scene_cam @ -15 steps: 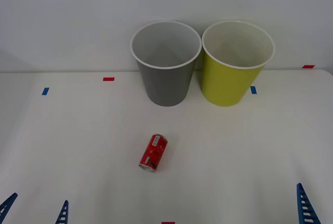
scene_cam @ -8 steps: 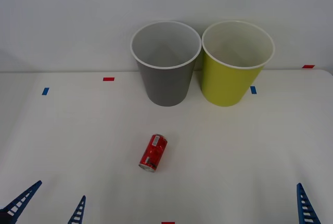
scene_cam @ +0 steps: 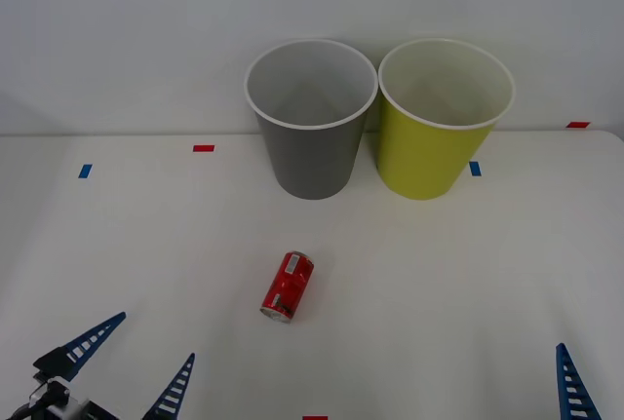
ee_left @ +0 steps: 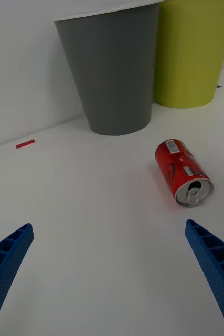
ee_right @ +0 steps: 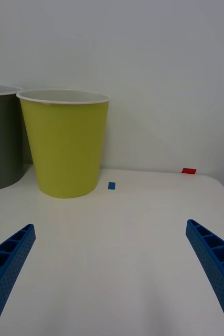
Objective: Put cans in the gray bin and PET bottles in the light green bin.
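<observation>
A small red can (scene_cam: 288, 286) lies on its side on the white table, its silver end toward me; the left wrist view has the can (ee_left: 182, 172) ahead of the fingers. Behind it stand the gray bin (scene_cam: 311, 118) and, to its right, the light green bin (scene_cam: 445, 116), both upright with nothing visible inside. My left gripper (scene_cam: 132, 366) is open at the front left of the table, short of the can and to its left. My right gripper (ee_right: 112, 273) is open, well above the table at the front right, facing the light green bin (ee_right: 64, 142). No PET bottles are in view.
Small red tape marks (scene_cam: 203, 148) and blue tape marks (scene_cam: 85, 171) dot the white table (scene_cam: 468, 274). A plain wall rises right behind the bins.
My left gripper has come forward and to the right onto the table, toward the can. The can, the bins and the right gripper have stayed put.
</observation>
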